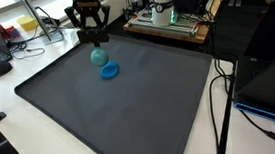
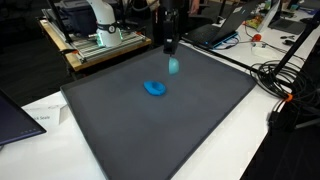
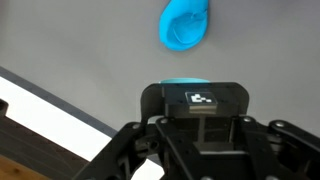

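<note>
Bright, even room light; faint sheen on dark mat (image 1: 130, 103). Wrist view: gripper (image 3: 185, 90) dim, soft; teal object (image 3: 178, 81) blurred.

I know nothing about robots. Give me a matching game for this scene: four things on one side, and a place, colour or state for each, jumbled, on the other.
Things:
1 teal object
2 blue object
3 mat
4 fingers

Descriptions:
A dark grey
B partly open
C lying on the mat
D held from above

Pairs: 1-D, 2-C, 3-A, 4-B
</note>
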Controlling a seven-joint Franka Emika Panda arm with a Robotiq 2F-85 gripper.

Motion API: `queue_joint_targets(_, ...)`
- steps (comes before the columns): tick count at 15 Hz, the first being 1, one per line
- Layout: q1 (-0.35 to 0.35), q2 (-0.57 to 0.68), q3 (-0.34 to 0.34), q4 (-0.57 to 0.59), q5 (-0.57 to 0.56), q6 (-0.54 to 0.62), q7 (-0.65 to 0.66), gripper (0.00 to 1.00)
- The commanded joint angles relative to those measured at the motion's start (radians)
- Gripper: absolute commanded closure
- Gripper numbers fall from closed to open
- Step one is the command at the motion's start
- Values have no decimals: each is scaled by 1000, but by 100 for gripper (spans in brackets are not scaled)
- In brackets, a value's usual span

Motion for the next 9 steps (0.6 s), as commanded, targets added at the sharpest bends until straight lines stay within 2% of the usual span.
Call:
queue_joint_targets(1,20,85,17,133,-59,-120,55,78)
queue_joint_targets(9,58,265,29,377,-143,-313,113,78)
